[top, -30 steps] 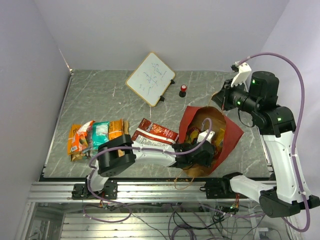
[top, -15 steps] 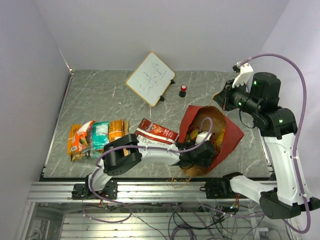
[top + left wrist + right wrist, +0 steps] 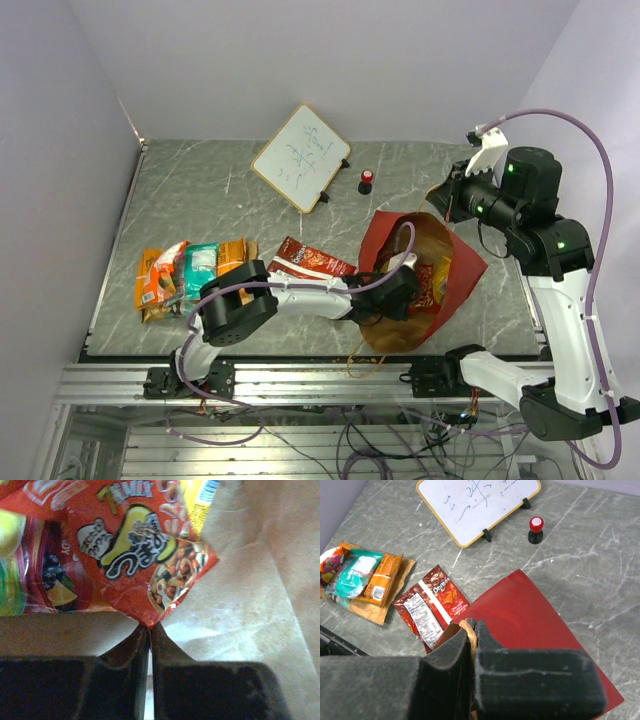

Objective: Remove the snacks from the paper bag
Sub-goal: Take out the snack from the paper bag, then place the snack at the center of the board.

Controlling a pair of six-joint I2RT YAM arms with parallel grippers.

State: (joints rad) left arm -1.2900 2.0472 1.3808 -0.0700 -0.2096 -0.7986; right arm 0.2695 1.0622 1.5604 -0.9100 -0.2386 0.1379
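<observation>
The paper bag [image 3: 464, 270] lies on its side, red outside [image 3: 520, 612], brown kraft inside [image 3: 250, 605]. My right gripper [image 3: 474, 629] is shut on its twisted handle and holds the mouth up at the bag's far rim [image 3: 445, 197]. My left gripper [image 3: 150, 626] reaches inside the bag and is shut on the lower corner of an orange-red snack packet [image 3: 135, 555]. Beside it in the bag lie a yellow packet [image 3: 200, 500] and a red one [image 3: 55, 580]. Outside the bag, a red chip packet [image 3: 310, 262] lies near its mouth, and orange and teal packets [image 3: 190, 272] are piled at the left.
A white whiteboard [image 3: 302, 157] stands at the back of the table with a small red-capped object [image 3: 367, 179] to its right. The left arm's link [image 3: 300, 298] lies low across the table front, close to the red chip packet. Walls close in the left and back.
My left gripper has closed inside the bag, pinching the orange-red packet's corner, and its wrist has shifted a little leftwards. The right gripper keeps its hold on the handle.
</observation>
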